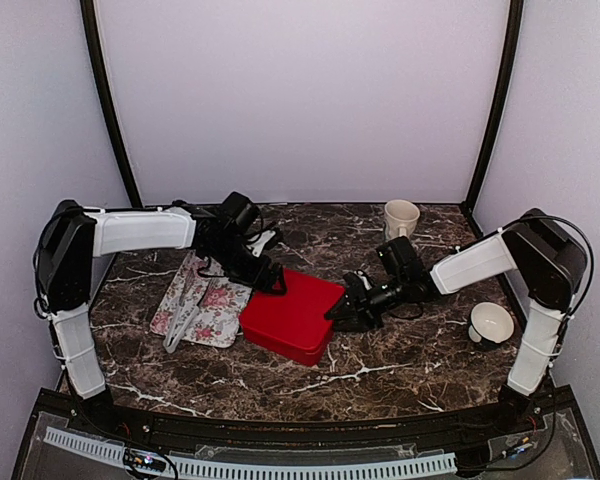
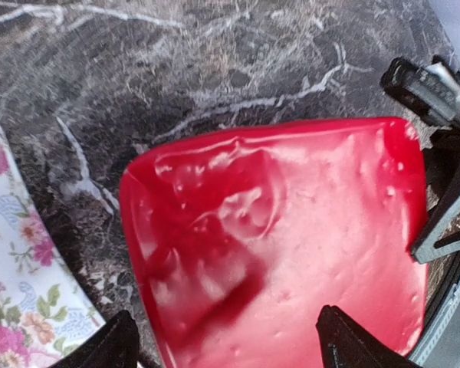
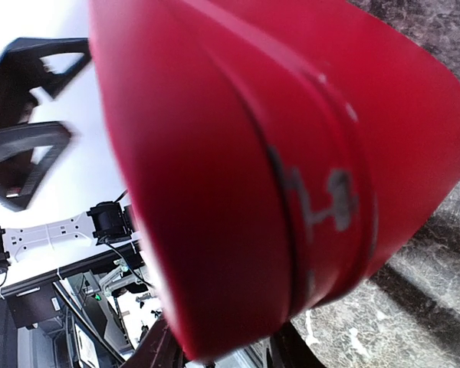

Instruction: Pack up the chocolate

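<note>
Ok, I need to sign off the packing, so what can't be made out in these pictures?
- Chocolate: shows in no view; the red box is closed, which hides its inside.
- Right gripper: whether it grips the box. In the top view it is too small and dark, and the box fills the right wrist view.
- Mug: its contents, hidden by its wall in the top view.

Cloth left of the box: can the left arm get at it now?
Probably yes. The left claw is open and empty over the box; the cloth lies just beside it, nothing between.
</note>
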Controlling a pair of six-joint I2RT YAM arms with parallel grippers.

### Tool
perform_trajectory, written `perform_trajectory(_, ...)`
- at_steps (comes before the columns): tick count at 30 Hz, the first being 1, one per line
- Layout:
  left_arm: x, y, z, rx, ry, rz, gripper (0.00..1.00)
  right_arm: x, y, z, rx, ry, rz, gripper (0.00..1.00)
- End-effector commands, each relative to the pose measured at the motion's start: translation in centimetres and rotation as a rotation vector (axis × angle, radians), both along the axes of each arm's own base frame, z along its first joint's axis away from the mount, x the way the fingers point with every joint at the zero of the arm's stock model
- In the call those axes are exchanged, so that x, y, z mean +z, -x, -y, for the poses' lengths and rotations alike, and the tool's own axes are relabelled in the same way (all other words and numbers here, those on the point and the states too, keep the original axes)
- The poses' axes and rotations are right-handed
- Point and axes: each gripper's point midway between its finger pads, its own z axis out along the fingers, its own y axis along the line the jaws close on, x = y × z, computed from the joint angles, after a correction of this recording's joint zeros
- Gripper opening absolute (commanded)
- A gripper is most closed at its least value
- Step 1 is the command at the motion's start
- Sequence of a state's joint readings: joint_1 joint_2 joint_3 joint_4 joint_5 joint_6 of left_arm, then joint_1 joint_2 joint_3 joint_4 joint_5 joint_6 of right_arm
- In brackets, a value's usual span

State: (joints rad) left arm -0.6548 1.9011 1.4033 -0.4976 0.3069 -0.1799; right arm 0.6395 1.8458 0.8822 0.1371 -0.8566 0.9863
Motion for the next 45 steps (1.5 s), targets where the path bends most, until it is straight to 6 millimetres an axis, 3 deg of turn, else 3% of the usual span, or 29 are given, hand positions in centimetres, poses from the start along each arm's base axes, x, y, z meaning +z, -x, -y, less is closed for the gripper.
perform_trajectory(1,5.8,-0.3,-1.5,0.049,0.040,0.129,0.83,-5.2,0.7,1.8,-0.039,0.170,-0.010,0.33)
perform_trajectory(6,7.5,1.5,-1.7,-0.004,0.084,0.169,0.80,-5.0,0.6,1.6,-0.043,0.164,-0.007,0.32)
perform_trajectory(11,7.7,7.2,1.7,-0.272,0.114,0.191,0.50,-4.8,0.5,1.5,-0.042,0.157,-0.007,0.32)
perform_trajectory(14,6.8,10.1,3.8,-0.384,0.093,0.202,0.39,-4.9,0.5,1.5,-0.041,0.158,-0.009,0.32)
perform_trajectory(19,3.6,12.5,6.2,-0.465,0.045,0.171,0.31,-5.1,0.5,1.5,-0.043,0.162,-0.016,0.30)
perform_trajectory(21,1.4,13.4,6.8,-0.494,0.017,0.137,0.30,-5.1,0.5,1.5,-0.043,0.162,-0.018,0.30)
perform_trajectory(23,-1.7,14.1,6.5,-0.510,-0.061,0.068,0.27,-5.1,0.5,1.5,-0.043,0.163,-0.018,0.30)
perform_trajectory(25,-3.5,14.5,5.9,-0.522,-0.118,0.040,0.25,-5.2,0.5,1.5,-0.040,0.165,-0.019,0.29)
perform_trajectory(27,-3.4,14.5,5.8,-0.529,-0.125,0.047,0.25,-5.3,0.6,1.5,-0.041,0.168,-0.021,0.29)
perform_trajectory(32,-0.1,12.6,6.2,-0.508,-0.105,0.138,0.25,-5.1,0.4,1.5,-0.044,0.167,-0.018,0.29)
perform_trajectory(41,7.8,3.7,8.7,-0.291,-0.033,0.300,0.28,-3.6,-0.3,1.3,-0.069,0.148,0.012,0.31)
perform_trajectory(45,8.6,1.0,10.1,-0.234,0.010,0.327,0.28,-3.6,-0.5,1.1,-0.077,0.138,0.009,0.31)
